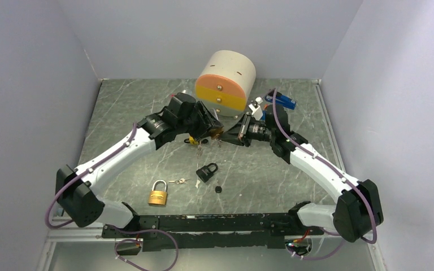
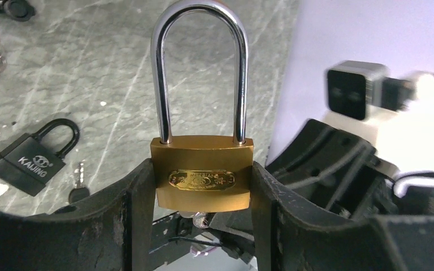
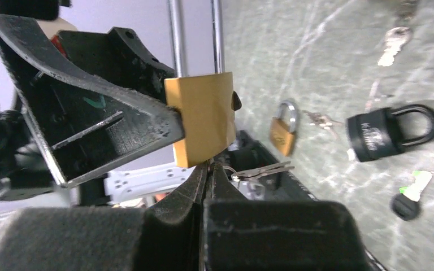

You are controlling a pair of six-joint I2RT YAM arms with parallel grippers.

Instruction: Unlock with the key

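Even, soft overhead light, faint shadows. Left wrist view: glare on padlock (image 2: 202, 172) shackle, bg blurry, wall (image 2: 361, 28) overexposed.

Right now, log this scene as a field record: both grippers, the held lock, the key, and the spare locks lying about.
left gripper: shut on long-shackle brass padlock, fingers on the body's two sides
right gripper: shut on key at the padlock's underside
shackle: both legs seated in the body
spares: black padlock, small brass padlock, loose keys between them
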